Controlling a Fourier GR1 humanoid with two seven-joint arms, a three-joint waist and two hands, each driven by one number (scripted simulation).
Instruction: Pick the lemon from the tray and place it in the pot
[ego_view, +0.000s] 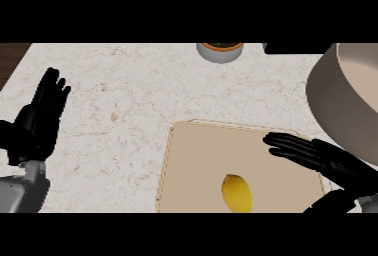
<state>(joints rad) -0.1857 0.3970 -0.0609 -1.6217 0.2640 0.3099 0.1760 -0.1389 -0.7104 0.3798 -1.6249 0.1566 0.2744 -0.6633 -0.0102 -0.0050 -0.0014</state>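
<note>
Grey pot (347, 100) at the right edge, its inside partly out of my sight, beige tray (199, 160) holding the lemon (237, 193) near its front, my right hand (325, 159) above the tray, fingers straight and together, touching nothing, my left hand (40, 120) resting at the left edge, fingers straight, small cup (220, 51) at the far edge

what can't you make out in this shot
- Pot, head view: right side and part of the inside cut off by the frame edge.
- Cup: top cut by the upper band; contents unclear.
- Lemon and tray: lower ends cut by the bottom band.
- Right robot hand: wrist cut off.
</note>
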